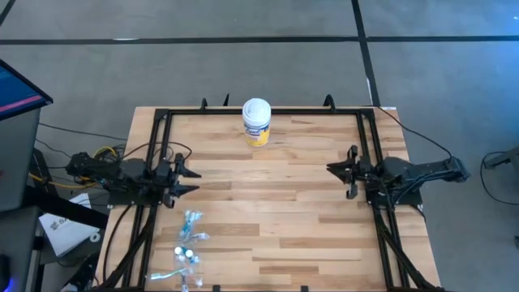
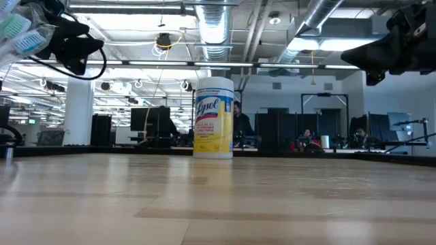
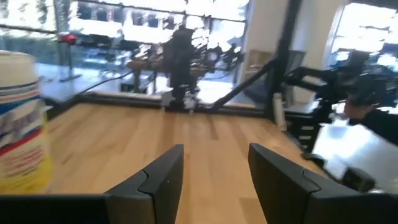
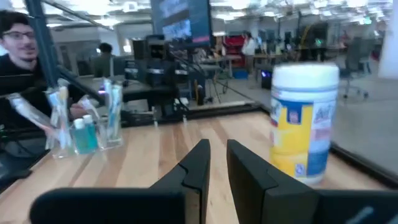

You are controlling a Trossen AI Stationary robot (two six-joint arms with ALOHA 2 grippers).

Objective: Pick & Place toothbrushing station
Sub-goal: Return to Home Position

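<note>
The toothbrushing station stands on the table near its near left corner: clear holders with several slim toothbrushes and small teal tubes. It also shows in the right wrist view, and blurred toothbrush heads show in the low view. My left gripper hovers open and empty at the table's left side, a little beyond the station; its fingers are partly apart. My right gripper waits at the table's right side, its fingers close together and empty.
A white and yellow wipes canister stands upright at the far middle of the table; it also shows in the low view. A black frame runs along the table's edges. A person shows beyond the table's left side.
</note>
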